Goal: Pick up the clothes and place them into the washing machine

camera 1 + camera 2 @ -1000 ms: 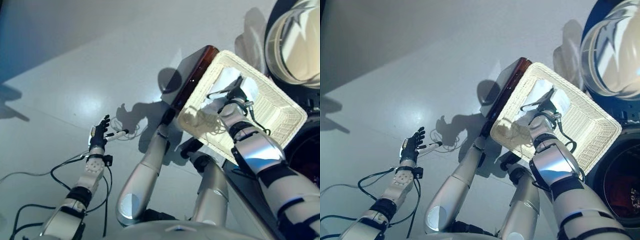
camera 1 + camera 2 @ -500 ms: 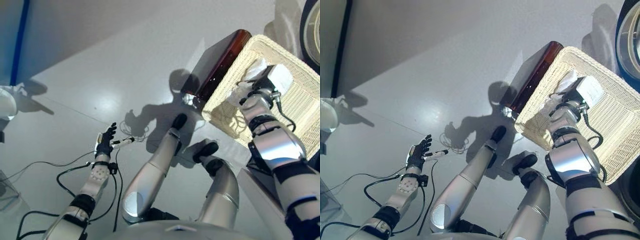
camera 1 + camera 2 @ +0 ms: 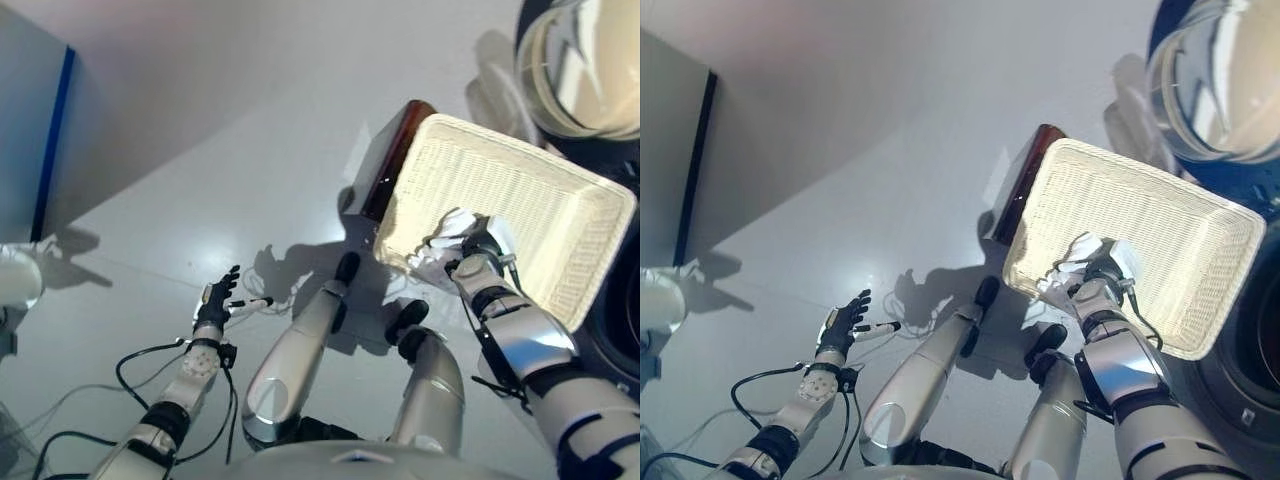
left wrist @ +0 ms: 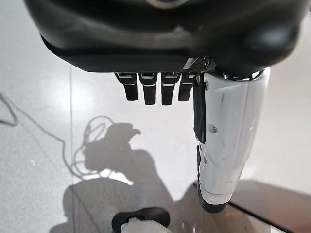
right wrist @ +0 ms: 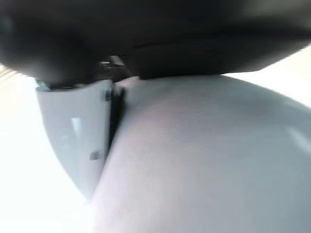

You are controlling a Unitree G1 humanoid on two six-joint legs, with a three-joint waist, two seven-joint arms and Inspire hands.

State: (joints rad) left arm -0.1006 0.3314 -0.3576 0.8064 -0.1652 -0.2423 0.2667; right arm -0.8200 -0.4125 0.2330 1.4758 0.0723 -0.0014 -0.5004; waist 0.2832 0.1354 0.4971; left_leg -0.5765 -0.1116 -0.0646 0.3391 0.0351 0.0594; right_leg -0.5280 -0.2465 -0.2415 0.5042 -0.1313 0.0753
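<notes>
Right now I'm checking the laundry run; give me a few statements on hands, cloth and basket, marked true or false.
1. The right hand holds white cloth over the basket. True.
2. The left hand holds a garment. False: it is open over the floor and holds nothing.
3. The basket is white wicker. True.
4. The basket is piled full of clothes. False: apart from the held cloth, it looks empty.
5. The washer door shows beyond the basket. True.

Cream woven basket (image 3: 540, 200), white cloth (image 3: 452, 225)
</notes>
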